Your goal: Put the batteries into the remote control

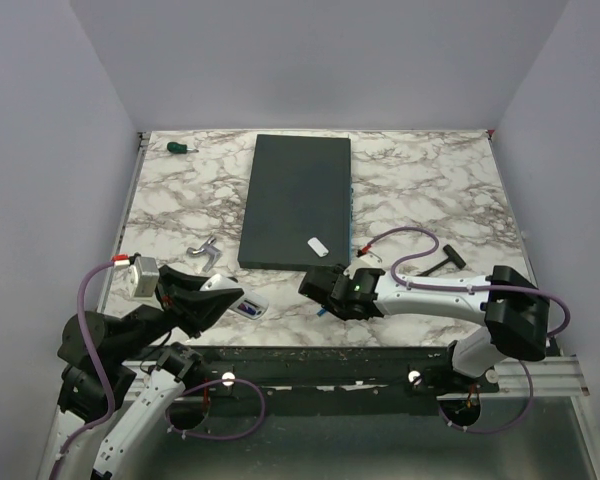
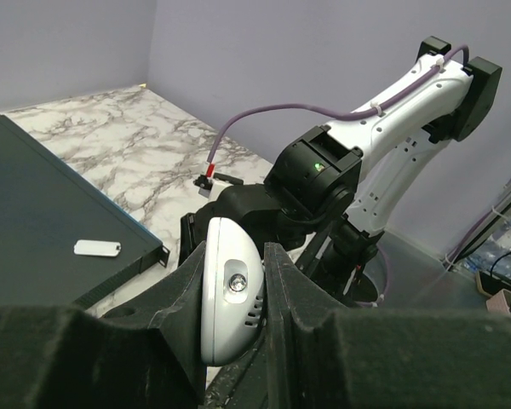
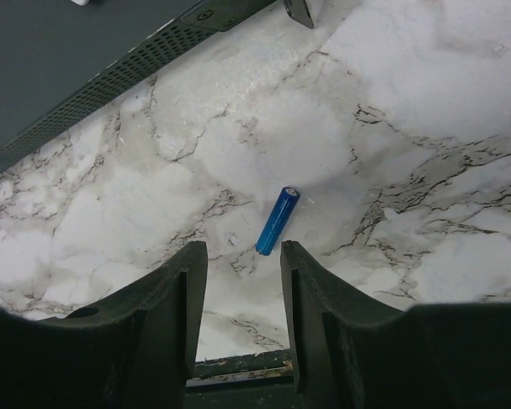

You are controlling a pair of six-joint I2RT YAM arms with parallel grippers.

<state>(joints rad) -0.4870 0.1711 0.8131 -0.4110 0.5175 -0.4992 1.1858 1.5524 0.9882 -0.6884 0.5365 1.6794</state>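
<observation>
Left gripper (image 2: 234,256) is clamped tight on the white remote control (image 2: 230,298). Right gripper (image 3: 243,256) points down at the surface (image 3: 409,128), jaws apart and empty, blue battery (image 3: 278,221) just ahead.

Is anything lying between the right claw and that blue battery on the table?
Nothing visible. The blue battery lies on the bare marble table just ahead of the right claw; the dark slab sits off to one side.

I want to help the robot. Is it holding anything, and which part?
The left gripper is shut on the white remote, both fingers pinching one end. The right gripper holds nothing; it hangs open above the blue battery.
</observation>
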